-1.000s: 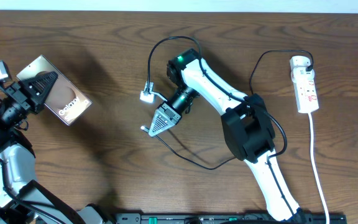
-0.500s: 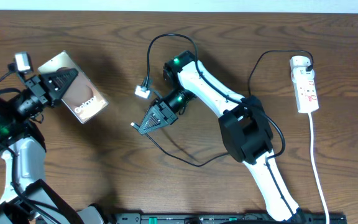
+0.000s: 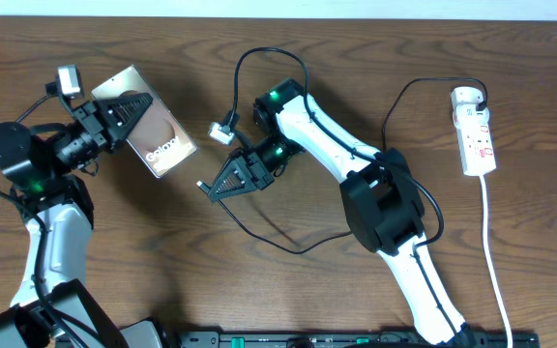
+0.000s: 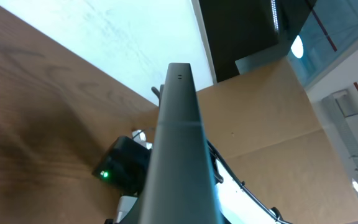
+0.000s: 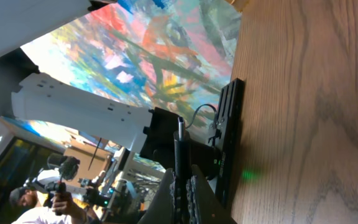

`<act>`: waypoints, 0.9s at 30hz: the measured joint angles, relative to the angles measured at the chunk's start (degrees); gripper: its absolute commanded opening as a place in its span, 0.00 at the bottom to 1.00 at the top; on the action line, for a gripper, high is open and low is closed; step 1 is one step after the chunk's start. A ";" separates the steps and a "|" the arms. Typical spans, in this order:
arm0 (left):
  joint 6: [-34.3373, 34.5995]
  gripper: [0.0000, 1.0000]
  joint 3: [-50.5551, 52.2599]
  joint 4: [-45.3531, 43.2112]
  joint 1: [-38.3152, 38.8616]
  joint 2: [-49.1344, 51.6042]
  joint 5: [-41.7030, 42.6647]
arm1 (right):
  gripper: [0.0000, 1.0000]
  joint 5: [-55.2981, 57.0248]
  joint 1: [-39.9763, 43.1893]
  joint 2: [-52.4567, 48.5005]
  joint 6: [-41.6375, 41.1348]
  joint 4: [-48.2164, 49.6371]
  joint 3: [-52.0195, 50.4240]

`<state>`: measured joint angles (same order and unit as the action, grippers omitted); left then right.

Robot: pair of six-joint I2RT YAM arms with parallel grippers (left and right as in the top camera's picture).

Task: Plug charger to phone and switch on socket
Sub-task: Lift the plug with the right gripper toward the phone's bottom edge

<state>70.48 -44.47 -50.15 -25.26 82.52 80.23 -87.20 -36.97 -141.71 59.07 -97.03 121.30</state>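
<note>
Black cable of the charger [image 3: 278, 237] loops across the lower centre of the overhead frame, its plug tip [image 3: 201, 185] pinched in the closed jaws of the right gripper [image 3: 213, 186] left of centre. Just above, the gripper's small wrist camera sits on its mount. Further up-left, the left gripper [image 3: 141, 102] is clamped on the bronze phone [image 3: 159, 140], held tilted above the wooden table [image 3: 114, 261]. At the upper right edge lies the white socket [image 3: 476, 130], well apart from both arms.
</note>
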 measured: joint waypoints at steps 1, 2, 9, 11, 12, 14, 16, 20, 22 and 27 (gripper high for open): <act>0.02 0.07 0.00 -0.24 0.20 0.00 -0.24 | 0.01 -0.07 0.09 0.00 0.00 0.00 0.00; 0.02 0.07 0.00 -0.28 0.22 0.00 -0.74 | 0.01 -0.11 0.17 0.00 0.00 0.02 0.07; -0.76 0.07 0.00 -0.28 0.22 0.00 -1.33 | 0.01 -0.31 0.72 0.00 0.00 0.00 2.08; -1.31 0.07 0.00 -0.28 0.22 0.00 -1.36 | 0.01 -0.33 0.72 0.00 0.00 0.04 2.82; -1.46 0.07 0.00 -0.33 0.22 0.00 -1.36 | 0.01 -0.33 0.72 0.00 0.00 0.00 3.26; -1.60 0.07 0.00 -0.31 0.22 0.00 -1.33 | 0.01 -0.33 0.72 0.00 -0.02 0.02 4.26; -1.73 0.07 0.00 -0.28 0.22 0.00 -1.36 | 0.01 -0.42 0.72 0.00 -0.02 0.00 5.18; -1.88 0.08 0.00 -0.26 0.22 0.00 -1.33 | 0.01 -0.48 0.72 0.00 -0.04 -0.02 6.51; -1.92 0.07 0.00 -0.26 0.22 0.00 -1.33 | 0.01 -0.48 0.72 0.00 -0.11 -0.04 7.19; -2.01 0.07 0.00 -0.26 0.26 0.00 -1.33 | 0.01 -0.50 0.70 0.00 -0.55 -0.02 9.25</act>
<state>68.47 -44.47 -50.41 -24.99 82.52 78.89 -87.70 -36.27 -141.71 58.52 -97.06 130.54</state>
